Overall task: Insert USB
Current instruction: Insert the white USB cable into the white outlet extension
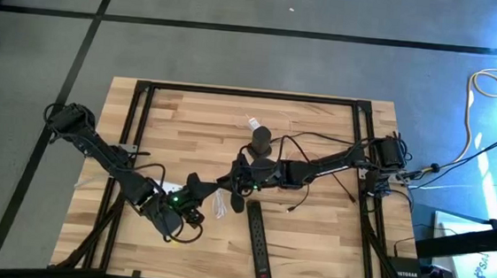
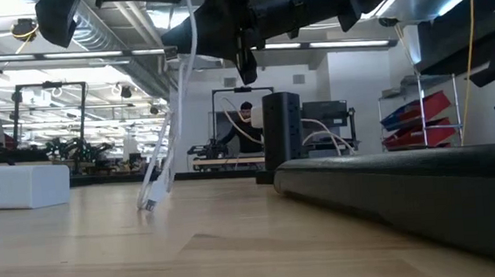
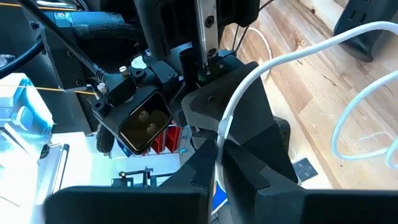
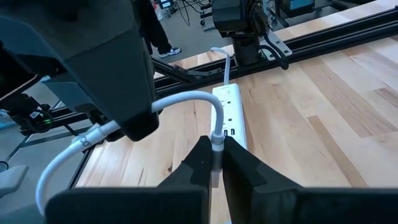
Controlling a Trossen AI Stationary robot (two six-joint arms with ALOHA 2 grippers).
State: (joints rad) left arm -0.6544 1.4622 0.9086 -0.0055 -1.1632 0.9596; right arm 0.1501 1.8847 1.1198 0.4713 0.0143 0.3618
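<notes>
A white USB cable (image 4: 186, 98) runs between my two grippers above the wooden table (image 1: 313, 224). My right gripper (image 4: 216, 152) is shut on its plug end, and my left gripper (image 3: 217, 152) is shut on the cord a short way back. In the high view the two grippers, left (image 1: 198, 191) and right (image 1: 238, 181), meet at the table's middle. The rest of the cable (image 2: 157, 158) hangs down, and its free end (image 2: 147, 203) touches the table. A white power strip with USB ports (image 4: 227, 112) lies flat on the table ahead of my right gripper. My left gripper pinches the white cord (image 3: 220, 127) between its two fingers. The cord leaves the fingers and curves away above the table (image 3: 348, 40), lifted clear. My right gripper pinches the cable's plug end (image 4: 216, 138) between its two fingertips. From there the cord arches up and over into the left gripper (image 4: 124, 93). The plug is held above the table, clear of the white power strip.
A long black power strip (image 1: 259, 242) lies toward the near edge, filling the right of the low view (image 2: 408, 180). A black upright block (image 1: 262, 140) with a white cord stands behind the grippers. Black frame rails (image 1: 135, 112) border the table. A person shows far off in the room (image 2: 245, 121).
</notes>
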